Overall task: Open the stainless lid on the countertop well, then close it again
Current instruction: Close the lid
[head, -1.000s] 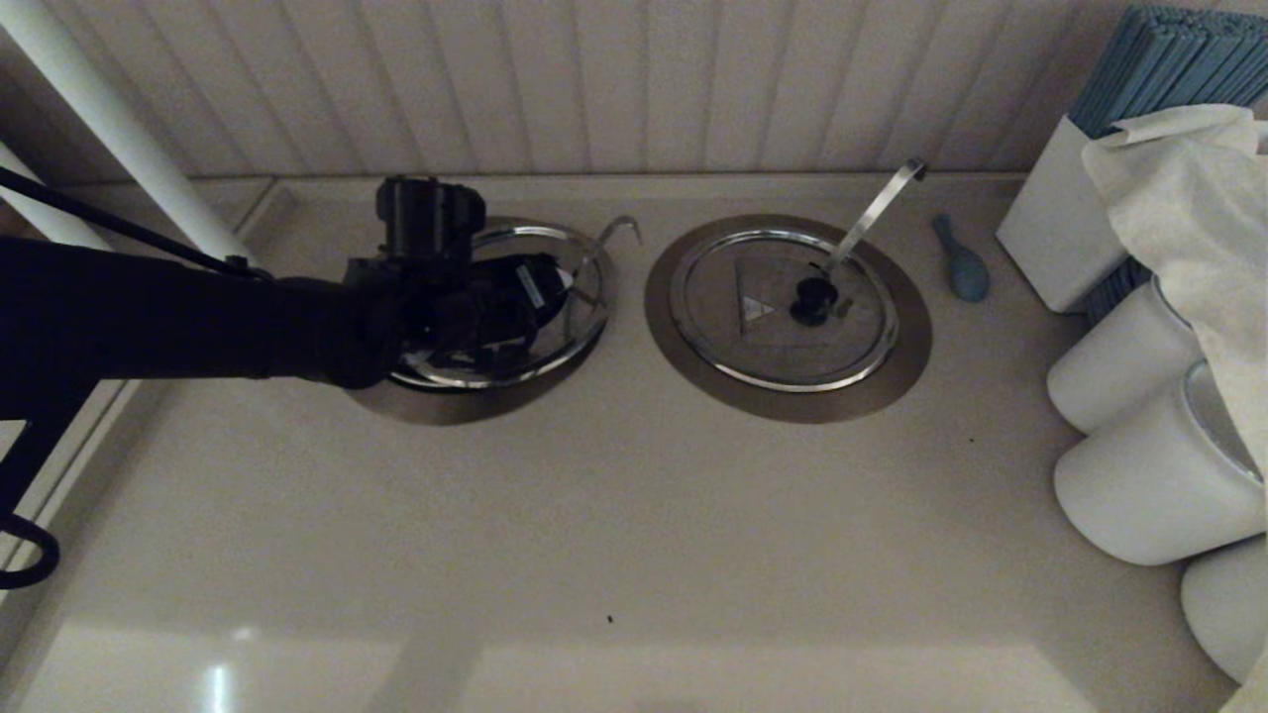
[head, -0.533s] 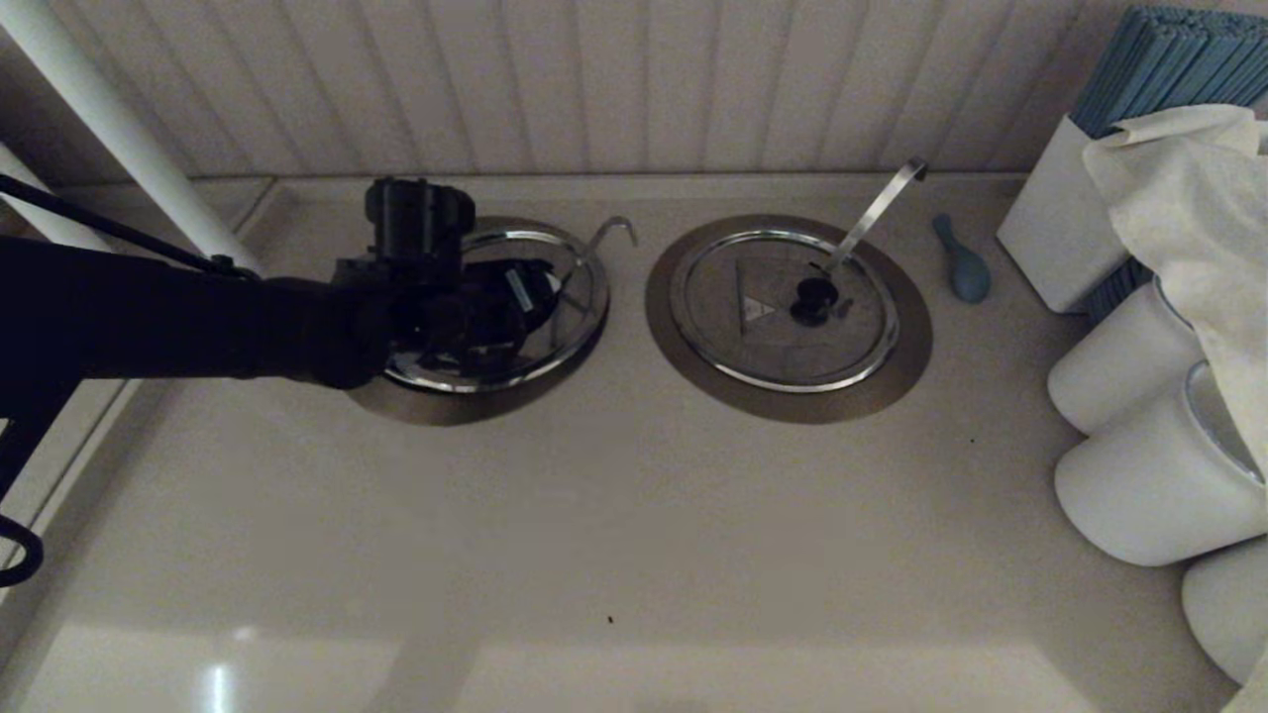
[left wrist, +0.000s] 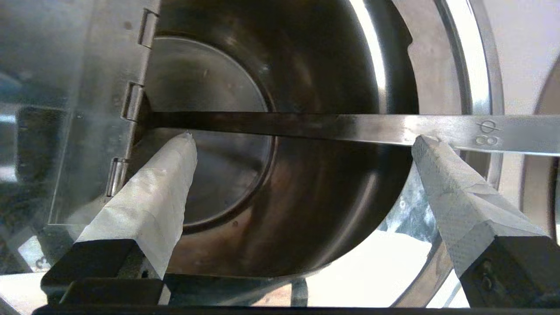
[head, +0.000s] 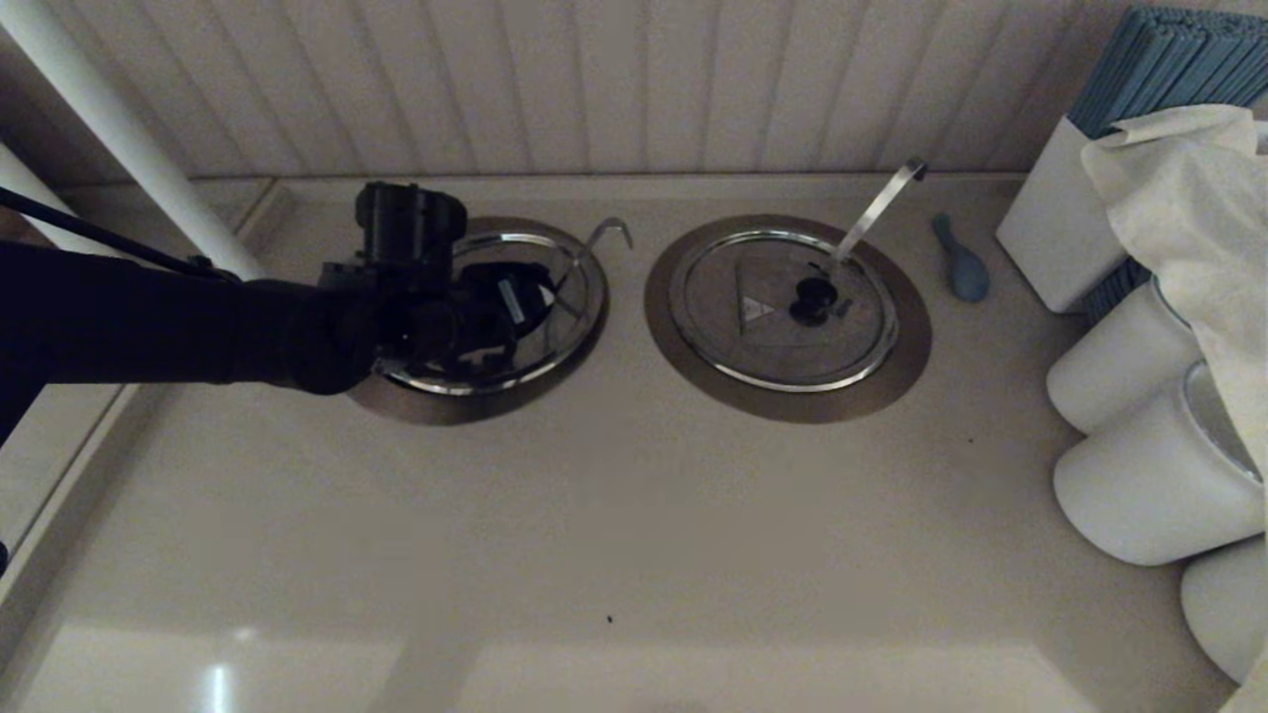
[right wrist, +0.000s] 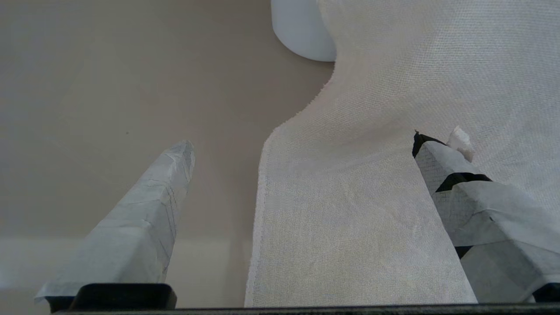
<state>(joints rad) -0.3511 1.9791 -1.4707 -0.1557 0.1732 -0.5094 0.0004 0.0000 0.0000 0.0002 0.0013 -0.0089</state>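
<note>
Two round wells are set into the beige countertop [head: 634, 515]. Compared with a second ago, the left arm [head: 149, 317] is drawn back a little toward the left edge of the head view, and its lower links are gone from the lower left corner. The left gripper [head: 507, 297] is carried back with it, though it is still held over the countertop well [head: 446, 406] at centre left.

In the left wrist view the fingers [left wrist: 153, 192] are spread wide and nothing is grasped. Between them the steel pot [left wrist: 306, 197] inside the well is exposed, and nothing is seen in it but the thin rod [left wrist: 306, 124] crossing its mouth. The stainless lid [left wrist: 78, 109] is seen at the edge of that opening, its hinges along the exposed side. The rod's hooked tip [head: 609, 230] is seen above the chrome rim.

The twin well [head: 684, 366] at centre right is kept covered by its lid [head: 763, 342], with the strip handle [head: 877, 213] poking out.

At the right edge, blue sticks [head: 1169, 59] are held in a white box [head: 1050, 218], and a white cloth [head: 1189, 188] is draped over white canisters [head: 1139, 495]. The right gripper [right wrist: 302, 140] is parked over that cloth, fingers apart and empty.
</note>
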